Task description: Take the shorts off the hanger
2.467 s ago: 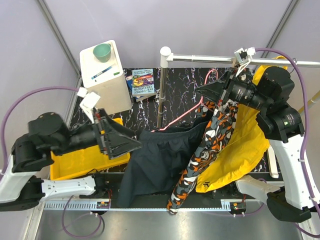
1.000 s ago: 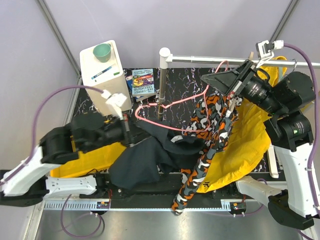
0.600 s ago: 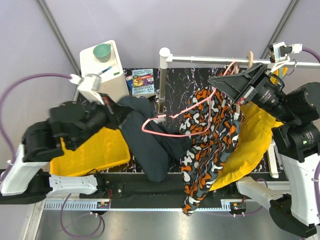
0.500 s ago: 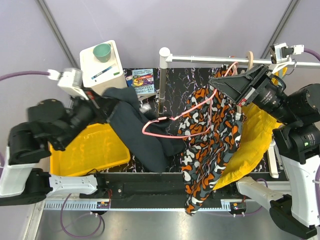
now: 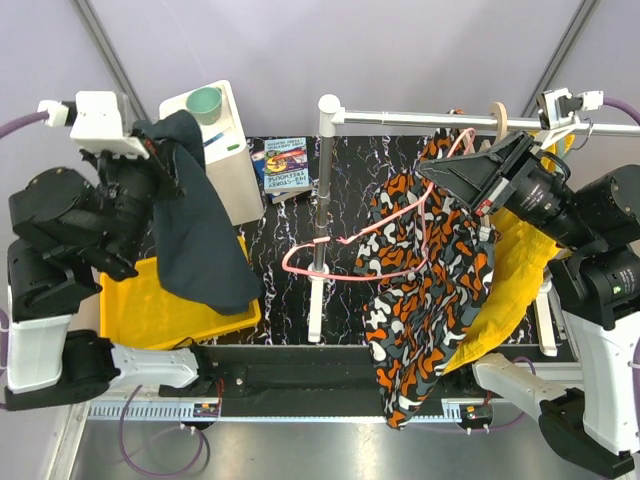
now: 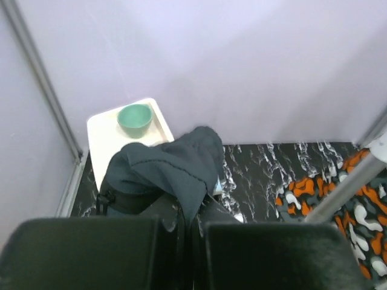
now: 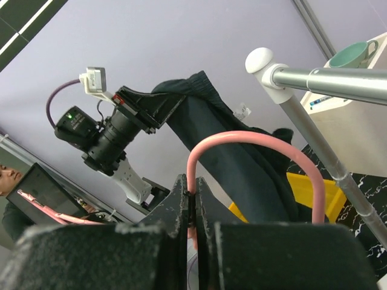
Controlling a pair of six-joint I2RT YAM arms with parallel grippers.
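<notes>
Our left tool (image 6: pixel 192 232) is raised high at the left side of the scene, pinched together on a fold of the dark shorts (image 5: pixel 195 235). Its wrist camera shows the cloth bunched over the closed fingers. From above, the shorts hang well apart from the pink hanger (image 5: pixel 345 240). They drape down over the corner of the yellow bin (image 5: pixel 135 320), just beside the white cabinet (image 5: pixel 235 170) with its green cup (image 5: pixel 205 102). Our right tool (image 5: pixel 445 175) is clamped on the hanger near its hook, close under the rail (image 5: pixel 410 118). A patterned orange garment (image 5: pixel 420 290) hangs beside it above the black worktop (image 5: pixel 290 225).

We judge the shorts free of the hanger, with only setting them down left. Several things could go wrong. The grip seems to hold just an edge of cloth, so the weight could slip out. A swing could knock the cup off the cabinet. A release too far out would drop the hem outside the bin. The bare hanger's long end could snag the patterned garment or the post (image 5: pixel 318 290) if it turns.
</notes>
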